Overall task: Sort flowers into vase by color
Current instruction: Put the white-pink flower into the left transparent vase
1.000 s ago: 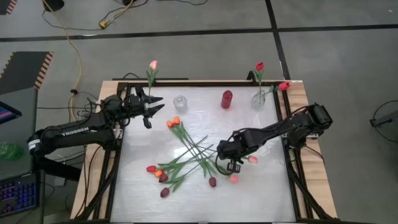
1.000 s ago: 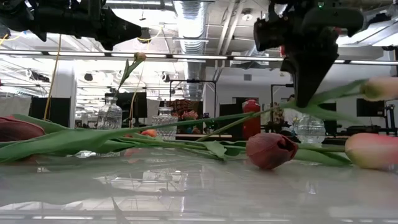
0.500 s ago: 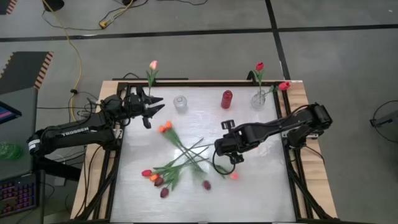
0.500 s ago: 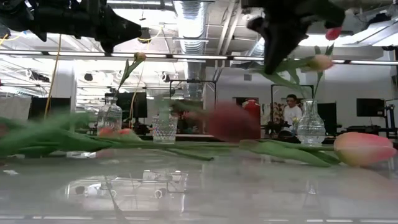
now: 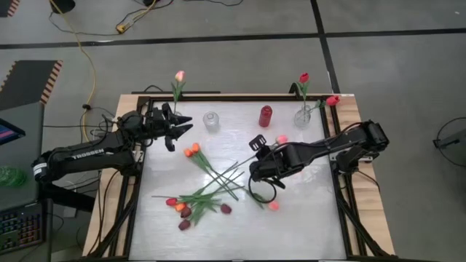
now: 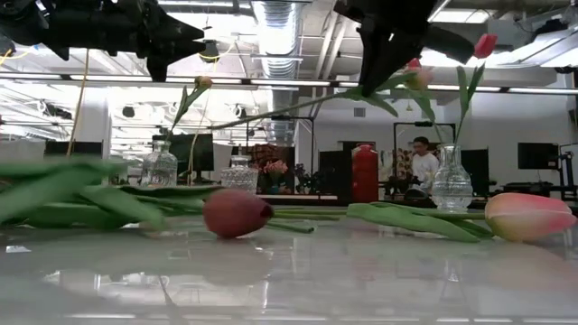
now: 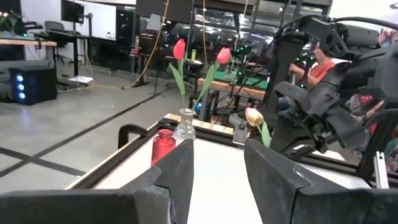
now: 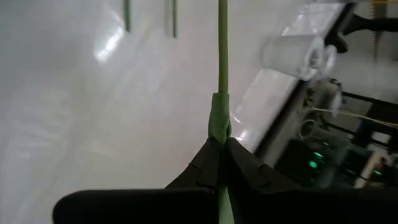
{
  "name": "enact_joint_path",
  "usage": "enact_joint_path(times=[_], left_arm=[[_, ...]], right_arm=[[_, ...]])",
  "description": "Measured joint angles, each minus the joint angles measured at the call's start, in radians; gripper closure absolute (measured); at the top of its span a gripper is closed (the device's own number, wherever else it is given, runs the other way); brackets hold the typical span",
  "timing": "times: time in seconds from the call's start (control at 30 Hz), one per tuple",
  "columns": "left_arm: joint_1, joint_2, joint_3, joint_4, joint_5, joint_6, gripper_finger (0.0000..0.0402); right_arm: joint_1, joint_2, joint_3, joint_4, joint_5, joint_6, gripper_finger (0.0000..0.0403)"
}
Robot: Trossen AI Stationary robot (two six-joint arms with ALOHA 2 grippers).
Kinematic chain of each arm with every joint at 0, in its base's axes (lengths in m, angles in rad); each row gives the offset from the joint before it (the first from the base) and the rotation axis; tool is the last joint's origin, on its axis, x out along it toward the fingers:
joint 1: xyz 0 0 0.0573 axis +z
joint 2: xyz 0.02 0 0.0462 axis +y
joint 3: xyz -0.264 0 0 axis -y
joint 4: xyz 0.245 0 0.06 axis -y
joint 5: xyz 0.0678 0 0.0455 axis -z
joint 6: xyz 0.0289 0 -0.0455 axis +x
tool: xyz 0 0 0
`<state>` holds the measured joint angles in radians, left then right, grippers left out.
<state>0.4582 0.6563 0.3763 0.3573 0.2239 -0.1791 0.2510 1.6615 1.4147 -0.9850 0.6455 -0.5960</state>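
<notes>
I had the right gripper (image 8: 219, 163) clenched on a pink tulip's (image 5: 281, 138) stem, lifted above mid-table near the red vase (image 5: 266, 116). My left gripper (image 5: 177, 129) hovered spread open by the far-left corner.

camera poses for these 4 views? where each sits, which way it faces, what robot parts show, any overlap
High: overhead, straight down on the table; both arms, left gripper by the far-left corner, right gripper mid-table.
Low: table-top level, facing the room across lying flowers; both arms enter from above.
Left wrist: looks past its open jaws toward the right arm.
Right wrist: looks along the pinched stem at the tabletop; own jaws show.
Shared: the red bottle and the clear vase show in high, low and left wrist.
</notes>
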Motion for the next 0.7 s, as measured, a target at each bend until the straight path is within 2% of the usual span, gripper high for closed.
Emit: enact_joint_path(times=[0.17, 0.3, 0.7], left_arm=[[-0.031, 0.0, 0.0, 0.0, 0.005, -0.047, 0.0272], [-0.08, 0.03, 0.0, 0.037, 0.002, -0.099, 0.0272], [-0.218, 0.348, 0.0, 0.37, 0.0, -0.261, 0.0272]], right_arm=[[-0.018, 0.0, 0.0, 0.048, 0.087, -0.148, 0.0361], [-0.033, 0.0, 0.0, 0.146, 0.095, -0.278, 0.0361], [-0.038, 0.0, 0.0, 0.488, 0.081, -0.697, 0.0361]])
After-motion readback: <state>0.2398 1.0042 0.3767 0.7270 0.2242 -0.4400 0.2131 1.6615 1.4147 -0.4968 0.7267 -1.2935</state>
